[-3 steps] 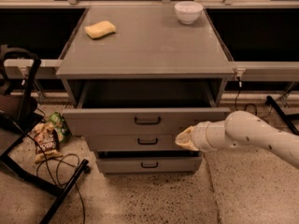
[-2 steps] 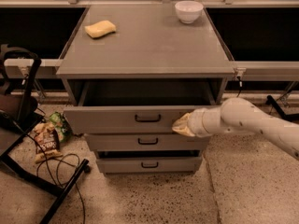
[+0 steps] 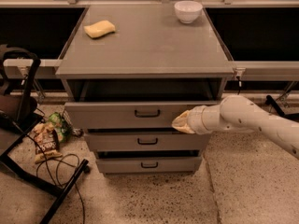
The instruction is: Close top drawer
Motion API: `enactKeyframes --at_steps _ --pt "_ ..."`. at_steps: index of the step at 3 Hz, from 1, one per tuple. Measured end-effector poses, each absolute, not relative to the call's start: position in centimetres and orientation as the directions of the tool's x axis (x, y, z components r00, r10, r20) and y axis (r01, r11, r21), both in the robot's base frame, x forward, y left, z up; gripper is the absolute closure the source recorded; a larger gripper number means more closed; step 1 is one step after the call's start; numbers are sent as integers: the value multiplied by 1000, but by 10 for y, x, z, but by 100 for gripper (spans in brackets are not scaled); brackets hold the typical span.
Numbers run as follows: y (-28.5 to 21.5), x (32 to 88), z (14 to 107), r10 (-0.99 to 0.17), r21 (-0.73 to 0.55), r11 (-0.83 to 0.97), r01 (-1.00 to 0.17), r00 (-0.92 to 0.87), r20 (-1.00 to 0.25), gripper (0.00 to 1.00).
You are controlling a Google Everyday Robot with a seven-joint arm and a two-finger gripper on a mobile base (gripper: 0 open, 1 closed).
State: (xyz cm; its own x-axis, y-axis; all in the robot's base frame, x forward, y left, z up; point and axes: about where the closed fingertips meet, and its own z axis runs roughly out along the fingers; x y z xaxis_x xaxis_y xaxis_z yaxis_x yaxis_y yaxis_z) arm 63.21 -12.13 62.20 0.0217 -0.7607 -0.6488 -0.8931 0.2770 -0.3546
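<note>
The top drawer (image 3: 112,114) of the grey metal cabinet stands pulled out, its flat front carrying a small black bar handle (image 3: 147,113) at the centre. My gripper (image 3: 180,122) comes in from the right on a white arm and rests against the right part of the drawer front, right of the handle. Its tip looks pale yellow. The drawer's dark inside shows above the front panel.
Two narrower drawers (image 3: 147,142) sit below. A yellow sponge (image 3: 99,29) and a white bowl (image 3: 188,11) stand on the cabinet top (image 3: 149,50). Snack bags (image 3: 46,135), cables and a black chair frame (image 3: 28,125) lie on the floor at left.
My gripper has moved in toward the cabinet. The drawer front looks slightly further in than before.
</note>
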Motion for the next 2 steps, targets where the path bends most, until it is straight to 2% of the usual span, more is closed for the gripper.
enactKeyframes --at_steps 2 --pt "-121 632 622 -761 -355 277 -893 22 -649 36"
